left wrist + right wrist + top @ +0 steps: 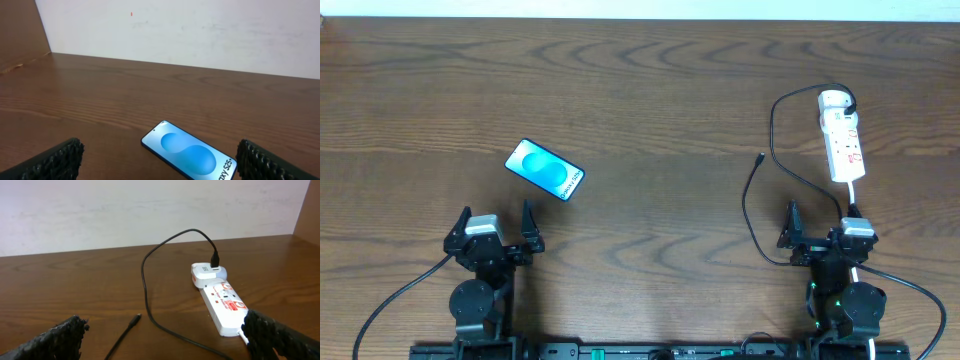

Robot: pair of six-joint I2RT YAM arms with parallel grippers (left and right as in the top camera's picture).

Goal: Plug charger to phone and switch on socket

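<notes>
The phone (545, 169) lies flat at centre left, screen lit blue-cyan, and shows in the left wrist view (192, 156). My left gripper (498, 227) is open and empty, just short of the phone. The socket (842, 137), a white power strip with red marks, lies at the far right and shows in the right wrist view (221, 301). The charger (775, 150), a thin black cable, runs from an adapter on the strip's far end to a free plug (761, 157) on the table (136, 319). My right gripper (823, 228) is open and empty, near the strip's near end.
The strip's white cord (853, 200) runs toward the right arm's base. A pale wall (200, 30) stands behind the table's far edge. A wooden side panel (20, 30) rises at the far left.
</notes>
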